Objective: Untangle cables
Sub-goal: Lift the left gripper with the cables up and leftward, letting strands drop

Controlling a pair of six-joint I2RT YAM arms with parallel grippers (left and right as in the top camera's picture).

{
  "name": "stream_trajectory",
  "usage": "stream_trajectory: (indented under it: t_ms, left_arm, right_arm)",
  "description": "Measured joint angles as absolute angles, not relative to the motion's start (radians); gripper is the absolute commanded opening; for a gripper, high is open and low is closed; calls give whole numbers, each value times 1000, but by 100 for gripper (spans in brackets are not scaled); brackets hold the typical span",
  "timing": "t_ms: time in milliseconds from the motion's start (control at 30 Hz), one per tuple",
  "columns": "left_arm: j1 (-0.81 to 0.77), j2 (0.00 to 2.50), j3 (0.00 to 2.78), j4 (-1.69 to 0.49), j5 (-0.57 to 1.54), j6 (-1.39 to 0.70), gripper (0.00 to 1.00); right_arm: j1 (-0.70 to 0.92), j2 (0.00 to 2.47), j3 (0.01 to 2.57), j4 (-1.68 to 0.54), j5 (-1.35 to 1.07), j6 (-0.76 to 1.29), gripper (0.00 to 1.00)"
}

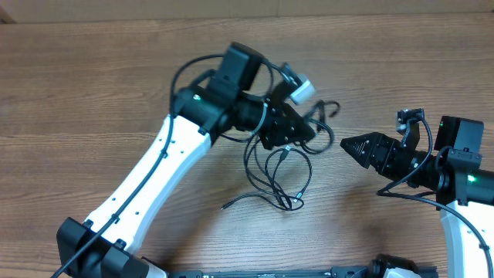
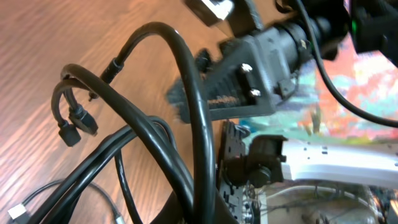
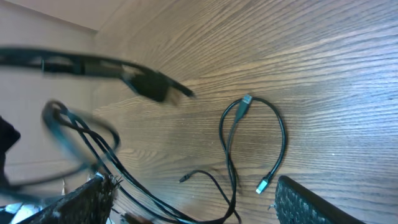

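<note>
Left gripper [image 1: 297, 137] is clamped shut on strands of the cables [image 1: 293, 202] at mid worktop [image 1: 93, 77]. The rest of the cables trail in loose loops on the wood just below it. Right gripper [image 1: 346, 144] has its jaws apart and empty, near the bundle's right side, not touching.

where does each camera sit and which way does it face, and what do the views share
Overhead: fixed above the table, looking straight down; both arms show, left gripper shut on the cables, right gripper open, apart from them.
Left wrist: on the left arm, looking across the tabletop at the right gripper; own fingers unclear.
Right wrist: on the right arm, looking down at the wood; own fingers at the bottom corners.
Shared: all three show the cables.
</note>
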State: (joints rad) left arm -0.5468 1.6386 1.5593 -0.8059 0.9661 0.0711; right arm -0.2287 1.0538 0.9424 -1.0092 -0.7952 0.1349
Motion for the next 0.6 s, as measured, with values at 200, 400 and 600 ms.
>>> stream_trajectory:
  t_ms: [200, 400, 600]
  left_arm:
    - [-483, 1639, 1559, -759, 1008, -23, 4]
    - [-463, 1639, 1558, -533, 1100, -305, 4]
    - [-463, 1639, 1559, -445, 1055, -753, 4]
  right_arm:
    - [-229, 1054, 942, -1009, -785, 135, 84]
    - [-229, 1054, 942, -1009, -780, 134, 84]
    - [-229, 1054, 942, -1010, -780, 134, 84]
